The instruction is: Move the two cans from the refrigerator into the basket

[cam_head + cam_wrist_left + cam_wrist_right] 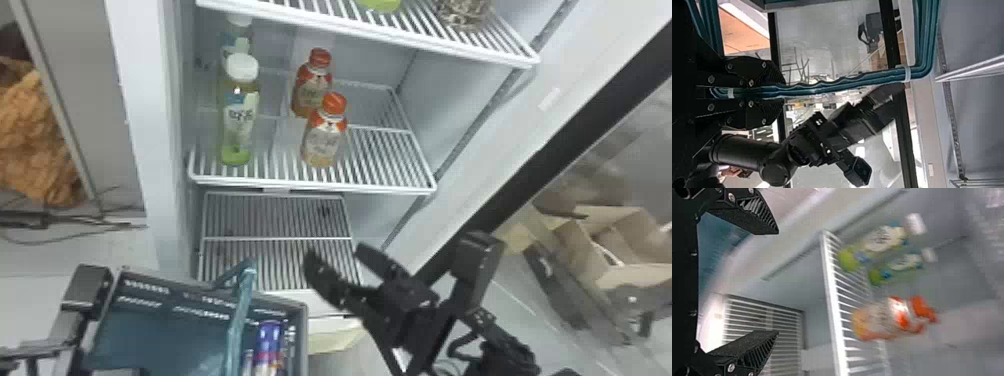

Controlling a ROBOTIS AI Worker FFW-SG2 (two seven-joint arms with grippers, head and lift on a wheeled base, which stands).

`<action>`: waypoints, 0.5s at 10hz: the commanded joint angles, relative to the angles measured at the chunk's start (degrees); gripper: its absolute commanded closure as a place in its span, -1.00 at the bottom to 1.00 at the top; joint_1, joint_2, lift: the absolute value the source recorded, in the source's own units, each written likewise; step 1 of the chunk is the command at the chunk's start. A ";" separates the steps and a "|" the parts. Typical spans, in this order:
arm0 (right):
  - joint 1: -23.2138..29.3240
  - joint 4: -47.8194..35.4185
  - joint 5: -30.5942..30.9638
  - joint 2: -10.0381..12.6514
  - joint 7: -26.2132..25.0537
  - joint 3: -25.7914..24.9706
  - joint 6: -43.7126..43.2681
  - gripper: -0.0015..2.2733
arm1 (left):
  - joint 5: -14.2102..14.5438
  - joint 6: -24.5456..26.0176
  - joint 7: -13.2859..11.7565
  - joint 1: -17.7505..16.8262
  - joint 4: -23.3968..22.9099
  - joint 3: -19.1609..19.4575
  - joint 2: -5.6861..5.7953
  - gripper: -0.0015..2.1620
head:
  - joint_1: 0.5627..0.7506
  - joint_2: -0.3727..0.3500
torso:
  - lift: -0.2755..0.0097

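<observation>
Motion blur, mostly right wrist.

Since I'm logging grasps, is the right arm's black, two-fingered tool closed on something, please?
No, the right tool stands open, its two flat fingers wide apart and gripping nothing.

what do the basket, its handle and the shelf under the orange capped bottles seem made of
The basket looks like matt moulded plastic, from its slotted walls. Its handle seems smooth plastic, with a moulded wavy edge. The shelf is probably metal, coated white, judging by thin parallel wires.
</observation>
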 commanded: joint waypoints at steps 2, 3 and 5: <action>-1.24 6.59 1.06 0.43 -0.05 0.67 -17.04 -0.89 | -0.63 0.74 0.00 0.01 0.00 0.54 -0.32 0.12 | 0.41 -0.94 | -0.93; -2.08 8.84 2.66 0.43 -0.84 1.02 -22.80 -0.89 | -0.74 0.74 0.00 0.01 0.00 0.54 -0.32 0.12 | 0.41 -0.94 | -0.93; -3.77 12.36 6.77 0.61 -2.51 1.93 -31.38 -0.89 | -0.74 0.74 0.09 0.01 0.28 0.54 -0.40 0.12 | 0.41 -0.94 | -0.93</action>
